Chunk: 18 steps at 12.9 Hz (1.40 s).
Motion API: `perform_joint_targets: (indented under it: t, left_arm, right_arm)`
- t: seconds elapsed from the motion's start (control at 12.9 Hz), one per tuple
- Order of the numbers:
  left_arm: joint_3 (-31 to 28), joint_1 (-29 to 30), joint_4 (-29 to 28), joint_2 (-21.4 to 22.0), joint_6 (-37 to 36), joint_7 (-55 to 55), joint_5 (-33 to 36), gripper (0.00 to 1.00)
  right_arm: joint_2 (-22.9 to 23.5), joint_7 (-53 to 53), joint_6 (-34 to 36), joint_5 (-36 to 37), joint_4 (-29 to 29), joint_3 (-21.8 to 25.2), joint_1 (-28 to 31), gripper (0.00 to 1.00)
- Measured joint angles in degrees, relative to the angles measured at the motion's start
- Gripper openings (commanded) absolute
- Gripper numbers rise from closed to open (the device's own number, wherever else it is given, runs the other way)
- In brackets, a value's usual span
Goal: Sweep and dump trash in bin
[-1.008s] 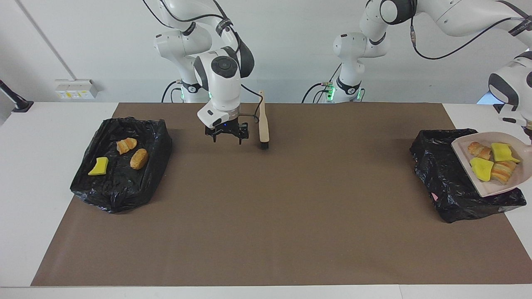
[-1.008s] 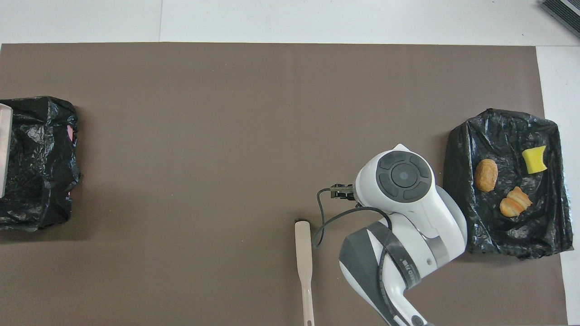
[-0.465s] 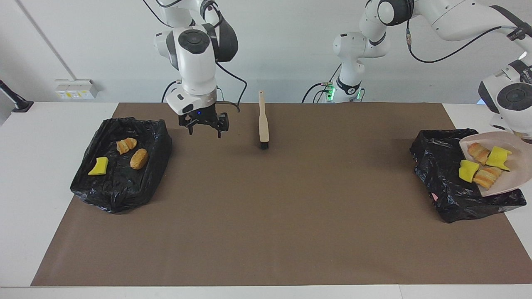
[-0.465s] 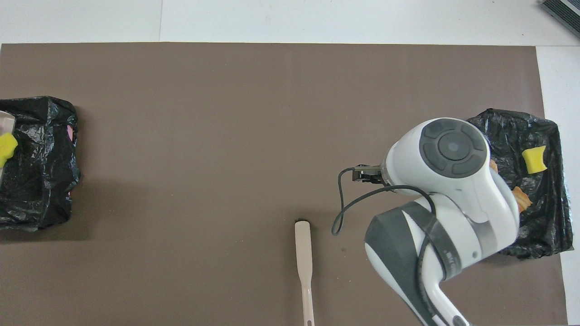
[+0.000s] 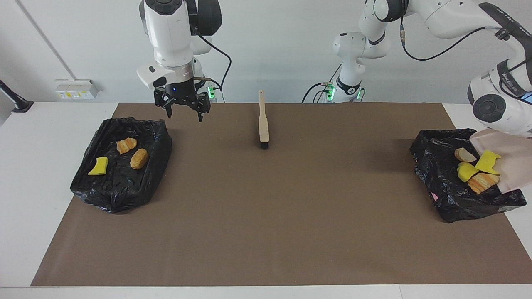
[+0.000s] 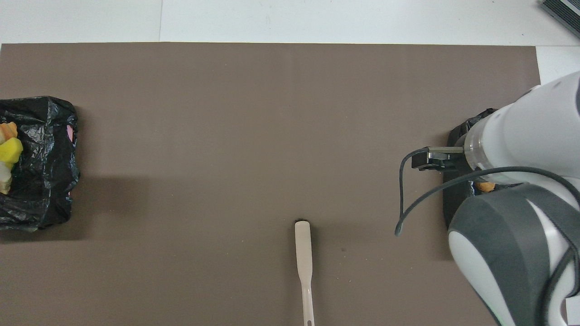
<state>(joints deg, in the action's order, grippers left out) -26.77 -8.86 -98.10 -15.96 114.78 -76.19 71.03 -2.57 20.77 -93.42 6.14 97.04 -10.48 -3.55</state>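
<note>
My left gripper [image 5: 522, 133] is shut on the beige dustpan [image 5: 512, 162], which tilts steeply over the black-lined bin [image 5: 436, 174] at the left arm's end. Several trash lumps slide off the pan's lip into that bin: a tan piece [image 5: 464, 155], two yellow chunks [image 5: 488, 162] and a striped orange-brown piece [image 5: 482, 181]. They also show in the overhead view [image 6: 9, 149]. The other black-lined bin [image 5: 120, 174] holds three lumps [image 5: 139, 158]. My right gripper [image 5: 183, 109] is open and empty, raised over the mat's edge beside that bin.
The beige brush [image 5: 263, 120] lies flat on the brown mat [image 5: 266, 216] toward the robots' edge, bristles pointing away from them; it also shows in the overhead view [image 6: 304, 267]. In the overhead view my right arm [image 6: 521, 203] covers most of its bin.
The left gripper has tipped the dustpan further and the lumps have slid down toward the bin. The right gripper has risen and moved from beside the brush toward its bin.
</note>
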Motion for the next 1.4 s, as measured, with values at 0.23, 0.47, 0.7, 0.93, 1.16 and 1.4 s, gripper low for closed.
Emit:
perform_joint_targets:
  t: [0.23, 0.47, 0.7, 0.93, 1.16, 1.4]
  left_arm:
    - [3.23, -0.01, -0.27, 1.17, -7.69, 3.55, 8.39, 0.0]
    - [7.36, -0.06, -0.29, 2.52, -14.98, 4.13, 13.06, 0.0]
    - [11.66, -0.17, -0.35, 3.43, -21.13, 4.14, 14.43, 0.0]
    - [15.4, -0.23, -0.39, 3.63, -24.81, 4.25, 14.57, 0.0]
    - [20.63, -0.39, -0.46, 3.87, -28.36, 5.3, 13.48, 0.0]
    - [24.42, -0.45, -0.51, 3.89, -29.96, 7.82, 7.21, 0.0]
  right_arm:
    - [-0.12, -1.3, 3.64, -0.02, -2.75, 0.23, 1.53, 1.0]
    - [-0.18, -6.65, 6.09, -0.5, -5.12, 2.23, 2.47, 1.0]
    - [-0.23, -10.09, 6.2, -6.38, -5.92, 8.51, 4.43, 1.0]
    - [-0.23, -11.17, 6.2, -7.81, -5.93, 11.28, 5.89, 1.0]
    - [-0.23, -11.17, 6.2, -8.03, -5.93, 10.55, 5.79, 1.0]
    - [-0.23, -11.16, 6.2, -8.19, -5.93, 9.82, 5.27, 1.0]
